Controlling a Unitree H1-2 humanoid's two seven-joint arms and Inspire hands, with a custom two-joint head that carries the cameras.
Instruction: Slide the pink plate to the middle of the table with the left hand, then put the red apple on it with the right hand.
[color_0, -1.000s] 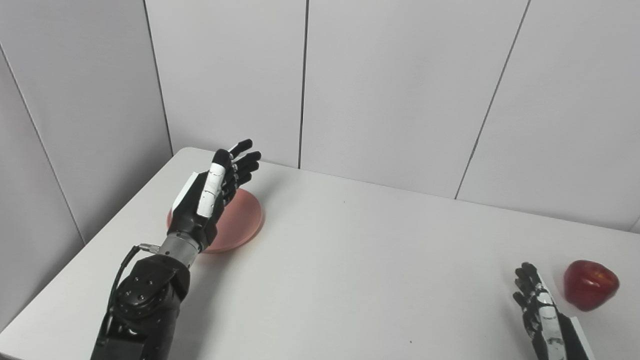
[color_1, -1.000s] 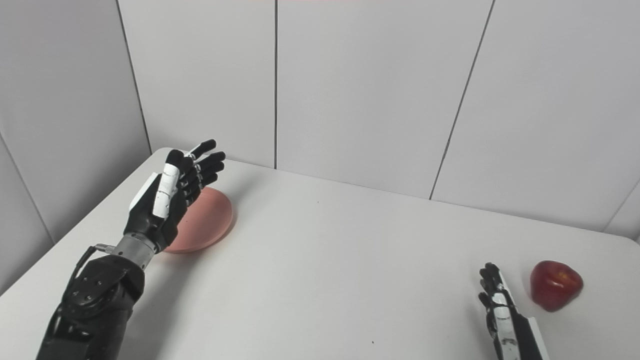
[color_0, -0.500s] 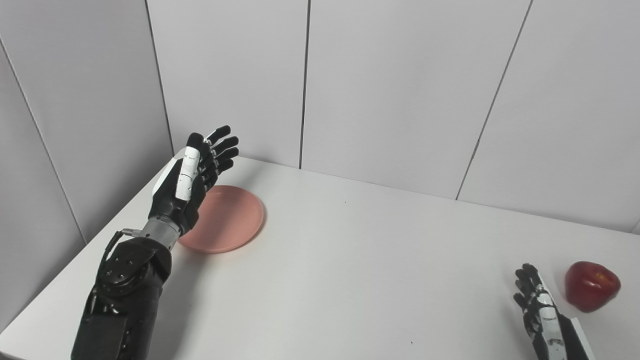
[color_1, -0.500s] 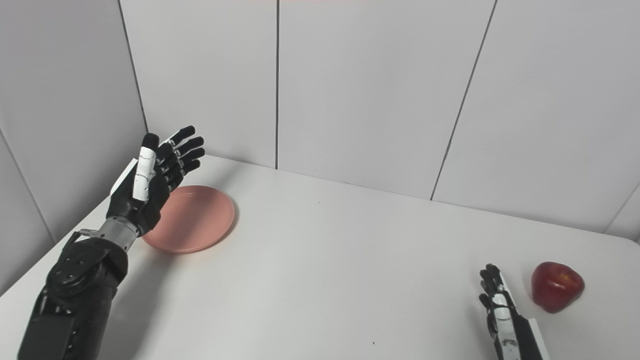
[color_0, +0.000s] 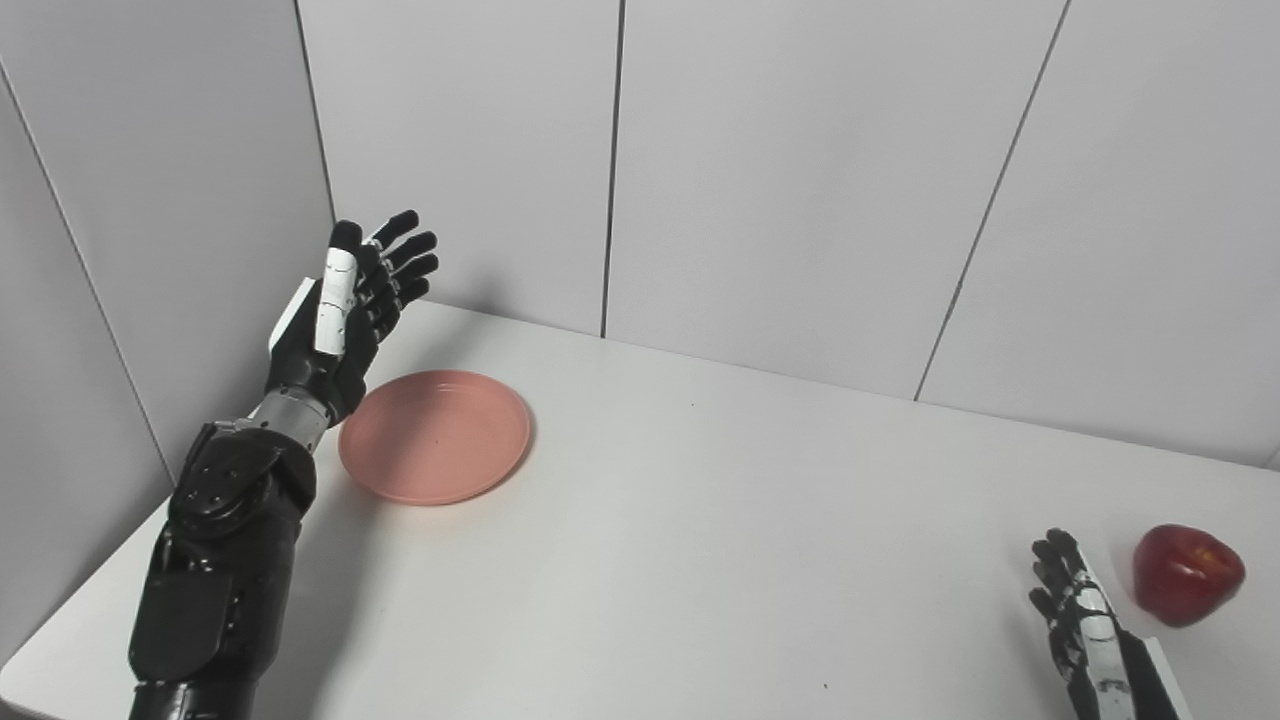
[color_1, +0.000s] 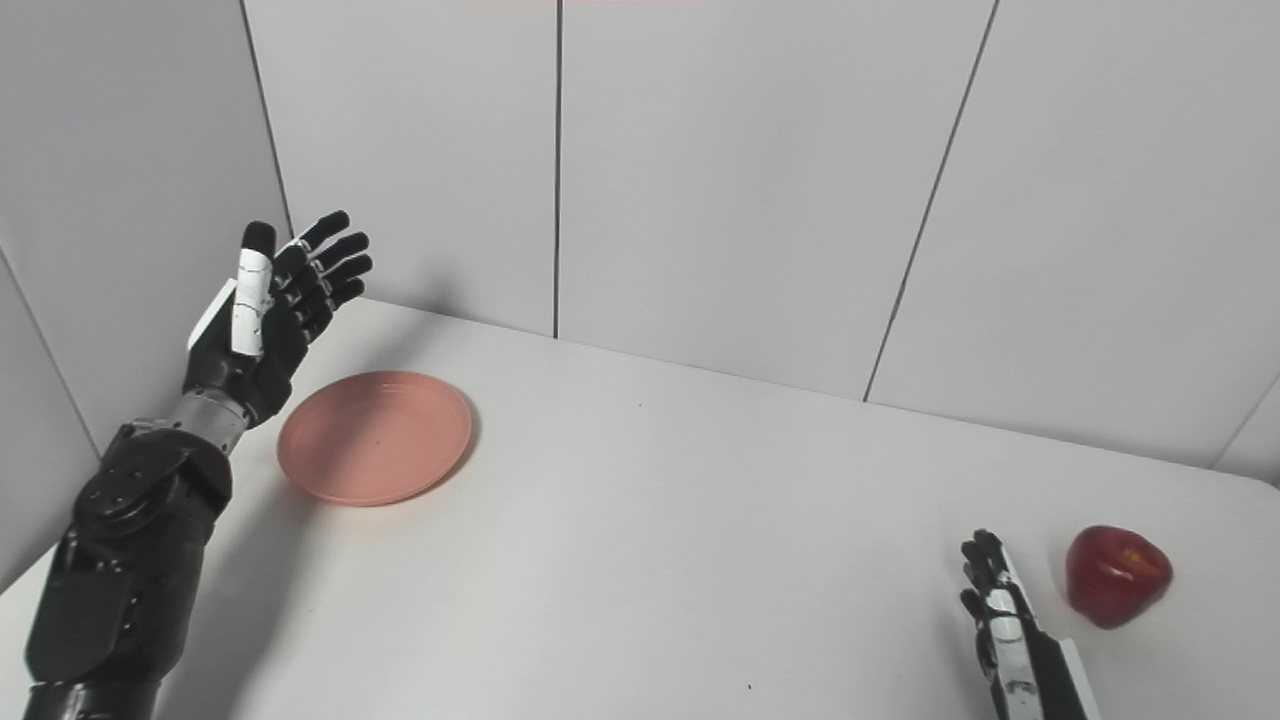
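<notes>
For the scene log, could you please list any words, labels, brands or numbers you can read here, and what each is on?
None: no readable text shows in either view.
Pink plate: plain, no marking.
Red apple: no sticker visible.
Left hand and right hand: black and white shells, no lettering legible.
Table and wall panels: blank.

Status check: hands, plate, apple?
Left hand open, raised beside plate, not touching. Right hand open, next to apple. Plate at table's left, empty. Path to middle unobstructed.
</notes>
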